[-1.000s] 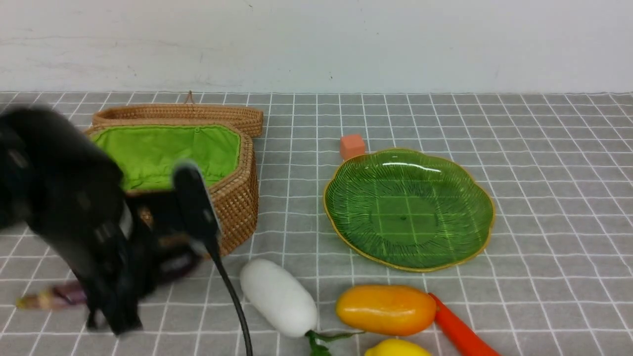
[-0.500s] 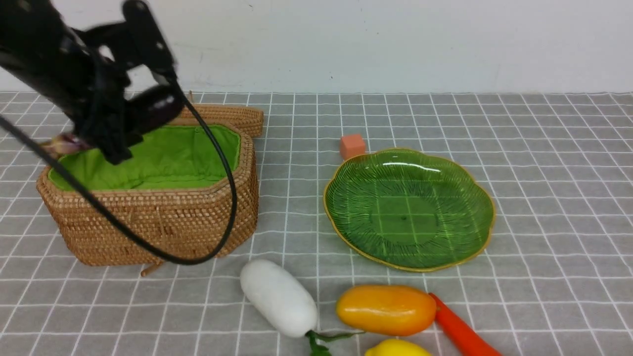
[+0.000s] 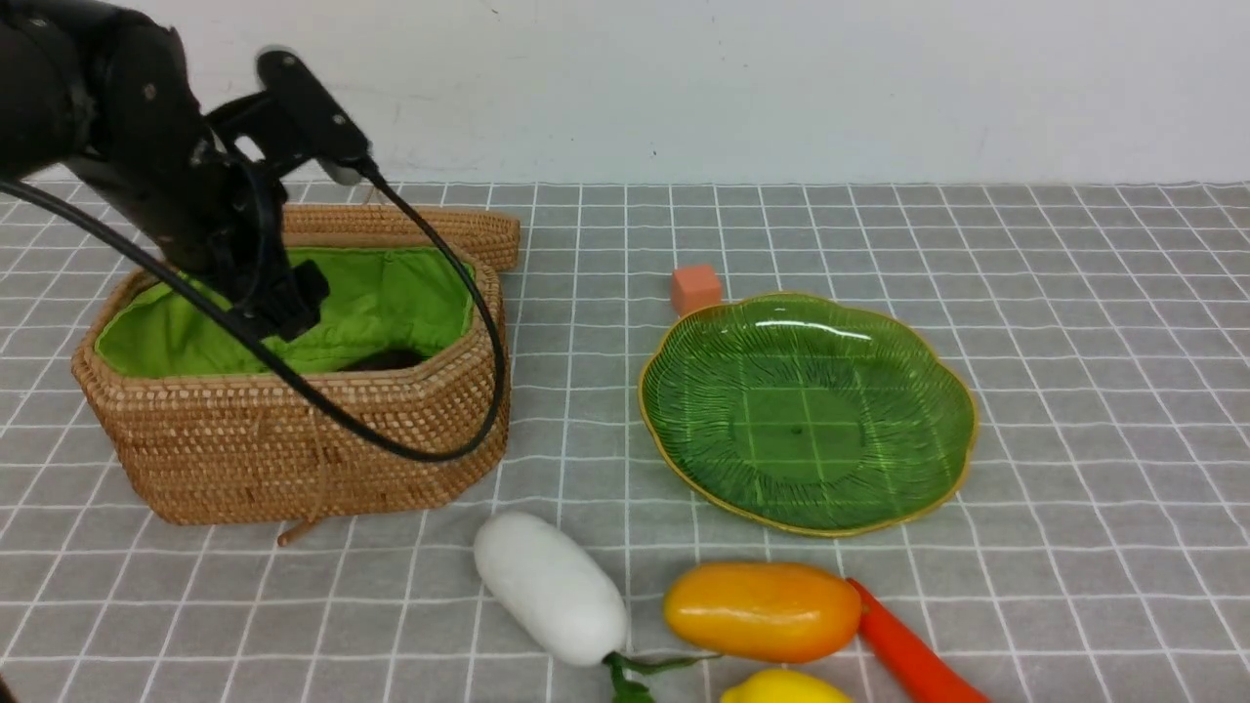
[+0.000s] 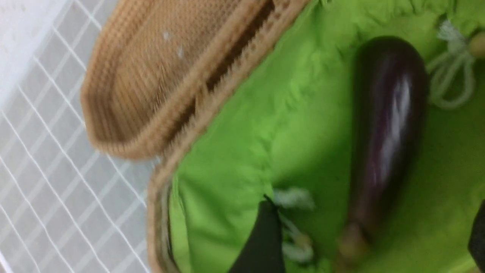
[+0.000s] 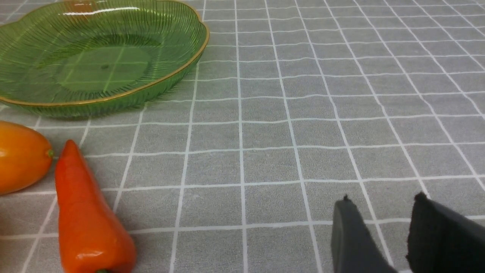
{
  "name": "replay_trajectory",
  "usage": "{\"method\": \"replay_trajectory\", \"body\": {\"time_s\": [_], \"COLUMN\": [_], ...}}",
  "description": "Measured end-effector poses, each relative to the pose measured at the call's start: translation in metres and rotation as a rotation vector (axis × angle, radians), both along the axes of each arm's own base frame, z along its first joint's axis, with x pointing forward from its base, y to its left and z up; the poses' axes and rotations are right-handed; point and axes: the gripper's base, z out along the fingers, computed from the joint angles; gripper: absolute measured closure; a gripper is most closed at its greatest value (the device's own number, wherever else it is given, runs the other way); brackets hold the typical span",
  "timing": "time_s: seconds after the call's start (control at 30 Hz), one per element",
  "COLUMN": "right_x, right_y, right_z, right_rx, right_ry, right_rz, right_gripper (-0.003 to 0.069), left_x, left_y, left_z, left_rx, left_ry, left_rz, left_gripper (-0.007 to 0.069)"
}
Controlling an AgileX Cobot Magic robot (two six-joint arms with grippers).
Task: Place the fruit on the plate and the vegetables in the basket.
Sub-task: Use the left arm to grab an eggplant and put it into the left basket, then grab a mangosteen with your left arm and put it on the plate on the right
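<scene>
Fingers of the left gripper (image 3: pixel 288 305) are spread wide and grasp nothing, hovering over the large octagonal tan wicker basket (image 3: pixel 293 449) on the left. Inside it, the long dark purple eggplant (image 4: pixel 382 125) lies loose on the bright green cloth lining (image 3: pixel 391 293). The scalloped green glass plate (image 3: pixel 811 410) sits to the right, well apart. Nearer lie the white oblong radish (image 3: pixel 552 586), the orange-yellow mango (image 3: pixel 762 610), the slim orange-red chili pepper just beside it, and the yellow lemon (image 3: pixel 781 688). The right gripper (image 5: pixel 380 212), slightly parted and holding nothing, hangs low over the grey checked cloth (image 5: pixel 303 113).
</scene>
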Motion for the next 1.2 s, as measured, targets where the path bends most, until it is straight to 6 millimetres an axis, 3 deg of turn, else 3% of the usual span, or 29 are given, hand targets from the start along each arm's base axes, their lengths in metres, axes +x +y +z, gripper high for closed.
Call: {"method": "replay_trajectory", "body": {"time_s": [0.13,0.23,0.4,0.47,0.57,0.6,0.73,1.03,1.2], "right_x": [0.0,0.0,0.0,0.0,0.0,0.0,0.0,0.0,0.0], "right_y": [0.0,0.0,0.0,0.0,0.0,0.0,0.0,0.0,0.0], "right_z": [0.0,0.0,0.0,0.0,0.0,0.0,0.0,0.0,0.0], "right_rx": [-0.001,-0.001,0.0,0.0,0.0,0.0,0.0,0.0,0.001], "right_ry": [0.0,0.0,0.0,0.0,0.0,0.0,0.0,0.0,0.0], "right_rz": [0.0,0.0,0.0,0.0,0.0,0.0,0.0,0.0,0.0], "right_gripper": [0.0418,0.0418,0.0418,0.0418,0.0418,0.0418,0.0418,0.0418,0.0418], "left_x": [-0.021,-0.065,-0.111,-0.122,-0.139,-0.148,-0.164,-0.159,-0.154], "left_y": [-0.008,-0.046,-0.085,-0.096,-0.111,-0.113,-0.12,-0.123,-0.129], "left_z": [0.019,0.048,0.055,0.044,0.012,-0.007,-0.046,-0.097,-0.125], "left_rx": [-0.113,-0.368,-0.455,-0.446,-0.381,-0.342,-0.33,-0.412,-0.372], "left_ry": [0.042,0.163,0.357,0.415,0.528,0.588,0.639,0.583,0.671], "left_rz": [0.017,-0.018,-0.01,0.003,0.009,0.027,0.103,0.272,0.33], "left_gripper": [-0.002,0.0041,0.0065,0.0067,0.0068,0.0068,0.0068,0.0068,0.0081]}}
